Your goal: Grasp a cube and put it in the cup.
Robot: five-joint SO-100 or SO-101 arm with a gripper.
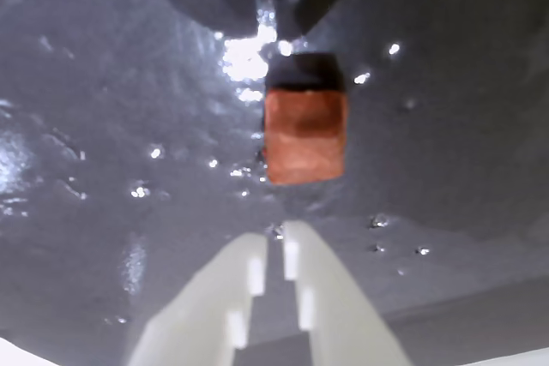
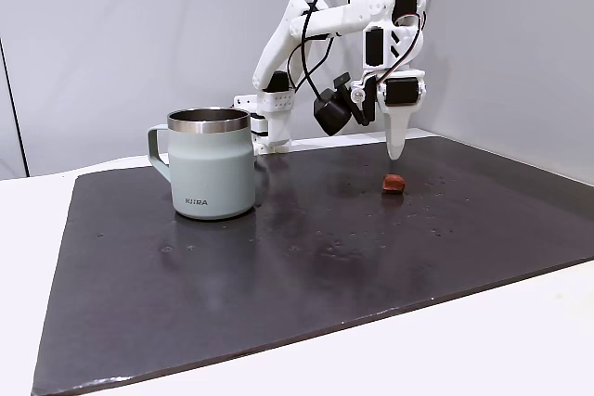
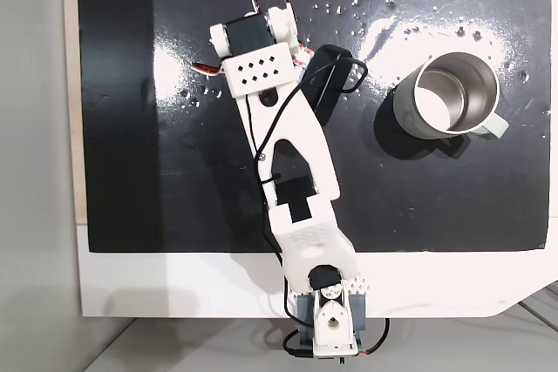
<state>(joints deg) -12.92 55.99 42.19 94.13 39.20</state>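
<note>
The cube (image 1: 304, 136) is a small reddish-brown block lying on the dark mat, just ahead of my white fingertips in the wrist view. In a fixed view the cube (image 2: 394, 183) sits directly below my gripper (image 2: 393, 153), which points straight down a short way above it without touching. My gripper (image 1: 276, 233) is shut, its tips meeting with nothing between them. The cup (image 2: 212, 173), a pale grey-green mug with a steel rim, stands upright far to the left of the cube. From above, the cup (image 3: 406, 119) looks empty.
A dark glossy mat (image 2: 278, 266) with small droplets covers most of the white table (image 2: 520, 340). The arm's base (image 2: 269, 122) stands at the mat's far edge. Grey walls close off the back and right side.
</note>
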